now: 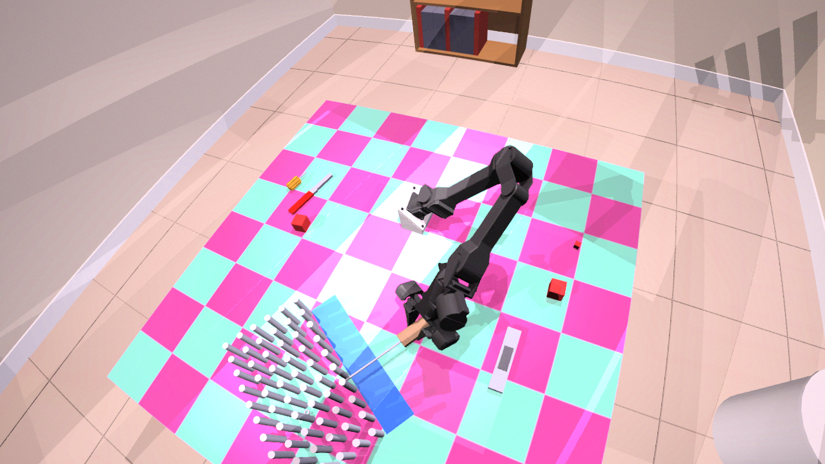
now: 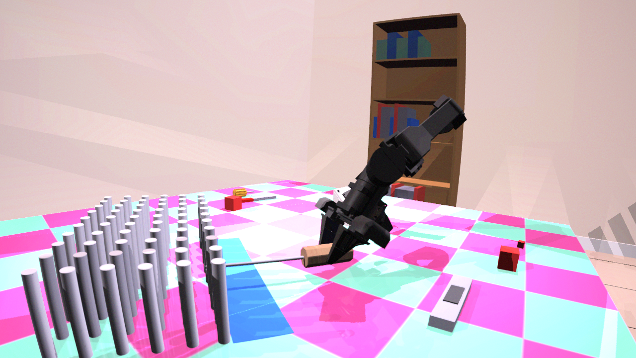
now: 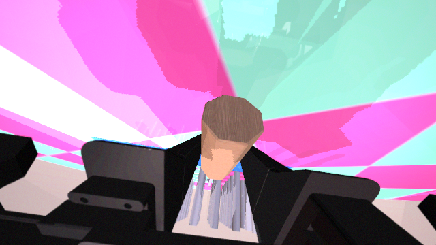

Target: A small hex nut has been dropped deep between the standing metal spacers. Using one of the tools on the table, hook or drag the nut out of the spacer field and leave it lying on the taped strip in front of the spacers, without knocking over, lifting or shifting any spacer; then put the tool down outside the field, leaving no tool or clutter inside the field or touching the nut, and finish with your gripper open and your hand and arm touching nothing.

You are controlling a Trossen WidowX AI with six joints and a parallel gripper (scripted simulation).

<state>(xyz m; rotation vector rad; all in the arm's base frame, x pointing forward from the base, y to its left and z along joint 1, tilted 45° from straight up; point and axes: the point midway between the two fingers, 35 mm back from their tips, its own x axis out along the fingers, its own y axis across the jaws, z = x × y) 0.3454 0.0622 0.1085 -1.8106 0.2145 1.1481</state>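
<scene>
My gripper (image 1: 425, 327) (image 2: 327, 252) (image 3: 222, 141) is shut on the wooden handle (image 1: 408, 334) (image 2: 313, 256) (image 3: 232, 119) of a hook tool, held low beyond the taped strip. Its thin metal rod (image 1: 374, 359) (image 2: 267, 261) crosses above the blue taped strip (image 1: 392, 406) (image 2: 255, 311) and ends at the front row of standing spacers (image 1: 233, 350) (image 2: 187, 307) (image 3: 236, 204). The hook end is hidden among the spacers, and contact cannot be told. The small nut (image 1: 307, 412) shows faintly deep between spacers in the top view. The spacers in view stand upright.
A white block with a grey inset (image 1: 497, 375) (image 2: 440, 315) lies right of the gripper. A red cube (image 1: 556, 289) (image 2: 508, 259) and smaller one (image 1: 577, 245) lie beyond it. Far left are a red-handled tool (image 1: 301, 202), yellow-handled tool (image 1: 293, 182) and red cube (image 1: 300, 223) (image 2: 232, 203).
</scene>
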